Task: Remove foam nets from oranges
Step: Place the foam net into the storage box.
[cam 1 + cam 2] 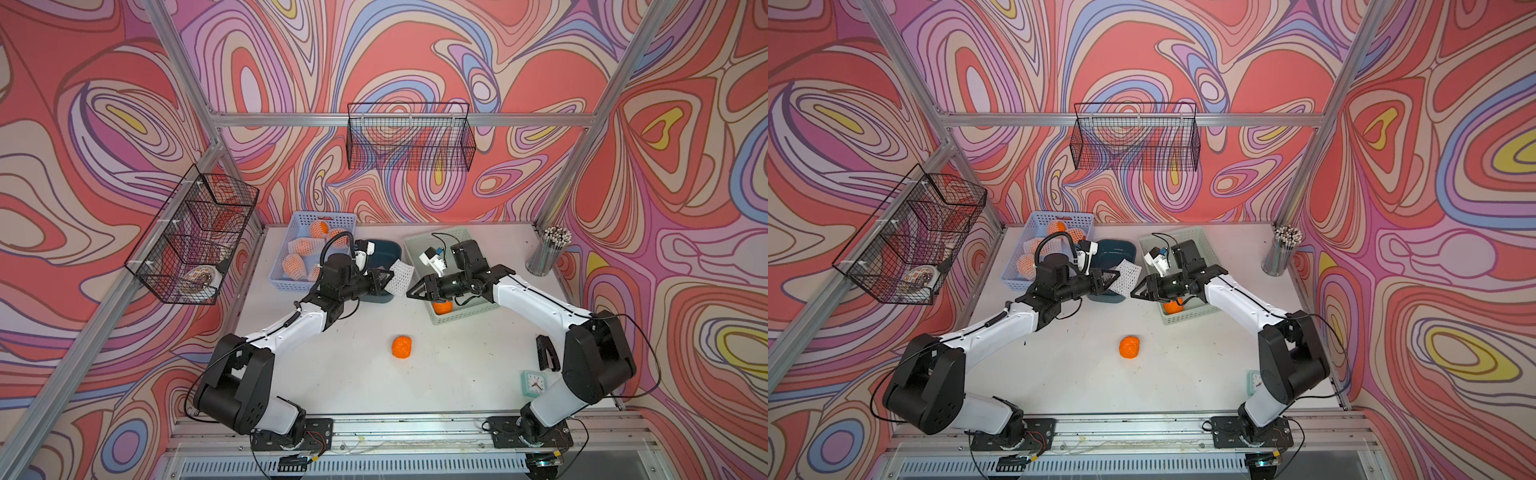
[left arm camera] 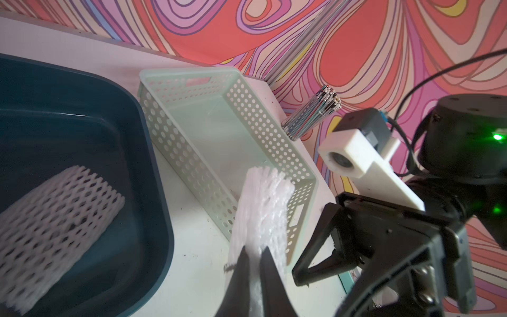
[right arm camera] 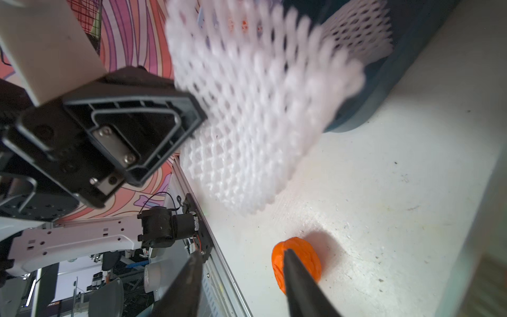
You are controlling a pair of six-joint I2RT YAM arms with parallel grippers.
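My left gripper is shut on a white foam net and holds it in the air between the dark blue bin and the green basket. The net hangs empty and blurred in the right wrist view. Facing it, my right gripper is open with nothing between its fingers. A bare orange lies on the table below. Another orange sits in the green basket. Several netted oranges fill the lilac basket.
A second loose net lies in the dark blue bin. A pencil cup stands at the back right, with a small clock and a black object near the right arm. Wire baskets hang on the frame.
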